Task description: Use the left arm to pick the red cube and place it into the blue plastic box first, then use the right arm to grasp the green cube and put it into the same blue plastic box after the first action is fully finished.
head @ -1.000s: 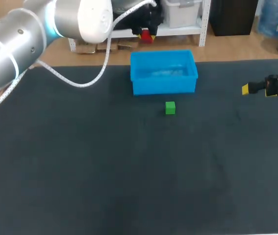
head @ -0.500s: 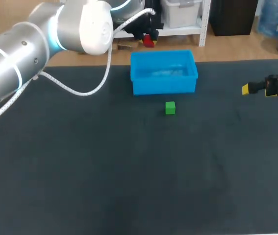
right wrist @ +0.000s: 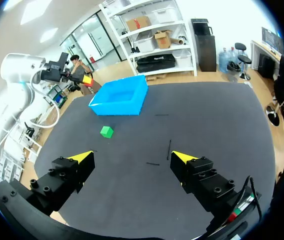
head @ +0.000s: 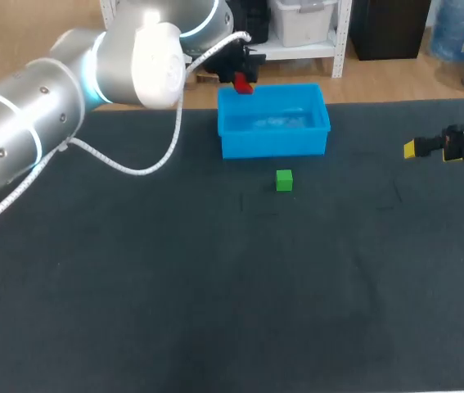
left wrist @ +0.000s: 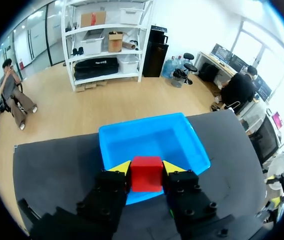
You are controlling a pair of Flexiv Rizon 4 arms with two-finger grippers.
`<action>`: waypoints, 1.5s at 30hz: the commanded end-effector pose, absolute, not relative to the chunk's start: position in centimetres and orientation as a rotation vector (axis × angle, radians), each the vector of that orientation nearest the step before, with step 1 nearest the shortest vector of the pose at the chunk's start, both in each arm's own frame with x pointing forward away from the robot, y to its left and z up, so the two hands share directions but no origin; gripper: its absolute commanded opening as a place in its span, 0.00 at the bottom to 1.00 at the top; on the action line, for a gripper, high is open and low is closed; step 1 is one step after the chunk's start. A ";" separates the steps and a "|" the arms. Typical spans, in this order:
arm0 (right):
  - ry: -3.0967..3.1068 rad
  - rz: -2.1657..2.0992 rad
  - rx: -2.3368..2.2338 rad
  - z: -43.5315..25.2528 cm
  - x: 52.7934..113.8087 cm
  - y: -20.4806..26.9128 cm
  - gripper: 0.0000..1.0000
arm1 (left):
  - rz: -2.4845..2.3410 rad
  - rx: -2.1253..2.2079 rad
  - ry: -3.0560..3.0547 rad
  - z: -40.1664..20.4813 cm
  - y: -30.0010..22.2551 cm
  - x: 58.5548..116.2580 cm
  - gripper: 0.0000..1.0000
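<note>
My left gripper [head: 242, 81] is shut on the red cube [head: 243, 83] and holds it in the air over the far left corner of the blue plastic box [head: 274, 121]. Seen from the left wrist, the red cube [left wrist: 146, 173] sits squeezed between the yellow fingertips [left wrist: 121, 166], with the blue box [left wrist: 152, 145] below and ahead. The green cube [head: 284, 180] lies on the dark mat just in front of the box; it also shows as the green cube [right wrist: 106, 131] in the right wrist view. My right gripper [right wrist: 131, 159] hangs open at the table's right side, its fingers far apart.
The dark table mat [head: 215, 286] stretches wide in front of the green cube. The blue box [right wrist: 119, 96] stands near the table's far edge. My right arm's gripper [head: 436, 146] hovers by the right edge.
My left gripper has carried the red cube from behind the table's far edge toward the box, now over its far left corner. The right arm has not moved.
</note>
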State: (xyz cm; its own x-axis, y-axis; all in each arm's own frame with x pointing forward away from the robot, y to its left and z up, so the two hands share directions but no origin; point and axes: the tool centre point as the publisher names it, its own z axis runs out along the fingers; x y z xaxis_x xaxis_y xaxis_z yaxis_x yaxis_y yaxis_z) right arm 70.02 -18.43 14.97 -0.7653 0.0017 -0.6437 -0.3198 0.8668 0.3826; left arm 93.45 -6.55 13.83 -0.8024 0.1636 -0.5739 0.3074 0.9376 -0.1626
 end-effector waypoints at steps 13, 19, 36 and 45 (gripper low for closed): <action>2.373 0.635 -0.231 15.0 70.0 -18.5 1.00 | -0.391 0.323 2.499 12.2 -7.2 95.0 0.00; 2.373 0.635 -0.231 15.0 70.0 -18.5 1.00 | -0.407 0.314 2.504 11.3 -7.3 95.4 0.00; 2.373 0.635 -0.231 15.0 70.0 -18.5 1.00 | -0.390 0.304 2.556 8.2 -7.1 95.8 0.00; 2.373 0.635 -0.231 15.0 70.0 -18.5 1.00 | -0.385 0.303 2.558 8.2 -7.1 95.8 1.00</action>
State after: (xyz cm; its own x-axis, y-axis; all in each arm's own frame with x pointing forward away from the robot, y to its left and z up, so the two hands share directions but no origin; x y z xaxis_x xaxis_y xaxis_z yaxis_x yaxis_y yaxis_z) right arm 70.02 -18.43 14.97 -0.7653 0.0017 -0.6437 -0.3198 0.8668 0.3826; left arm 95.15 -6.90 8.15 -0.8301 0.1323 -0.5417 0.2863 0.9348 -0.2104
